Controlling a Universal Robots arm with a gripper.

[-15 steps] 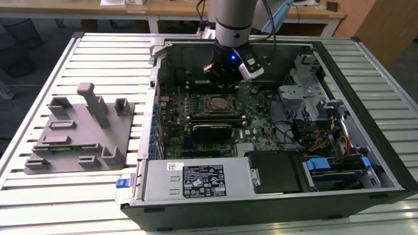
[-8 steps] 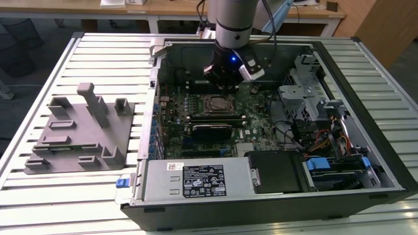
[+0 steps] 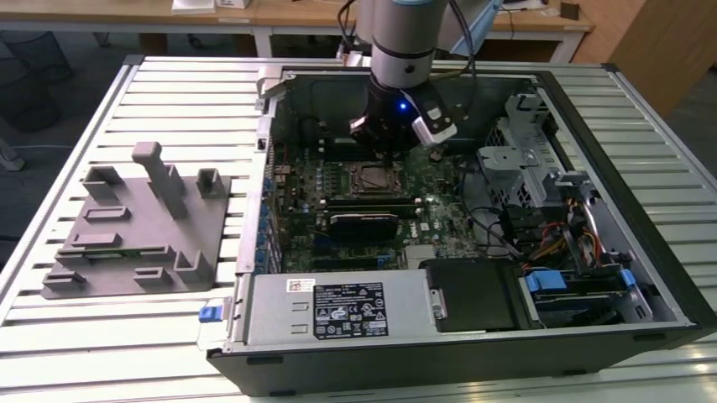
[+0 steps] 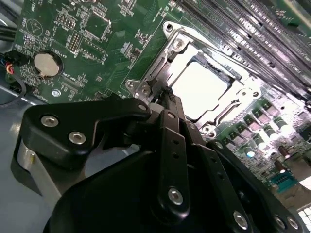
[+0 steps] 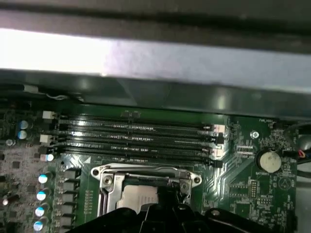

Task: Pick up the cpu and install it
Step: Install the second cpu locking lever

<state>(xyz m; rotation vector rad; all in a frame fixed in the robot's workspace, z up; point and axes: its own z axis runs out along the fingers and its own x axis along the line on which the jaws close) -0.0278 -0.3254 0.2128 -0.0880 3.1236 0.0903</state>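
The cpu (image 4: 200,89) is a silvery square lying flat inside the metal-framed socket (image 4: 167,46) on the green motherboard; in the first wrist view the cpu (image 5: 138,196) shows as a pale square in the socket (image 5: 104,180). My black gripper (image 4: 167,93) hangs just over the socket's edge beside the chip, its fingers closed together with nothing between them. In the exterior view the gripper (image 3: 389,144) sits low inside the open computer case, just behind the socket (image 3: 372,178).
Memory slots (image 5: 136,138) run next to the socket and a coin battery (image 5: 267,160) lies nearby. The case wall (image 3: 267,126), drive cage (image 3: 526,159) and power supply (image 3: 336,306) ring the board. A grey plastic tray (image 3: 134,227) with upright posts stands on the slatted table at the exterior view's left.
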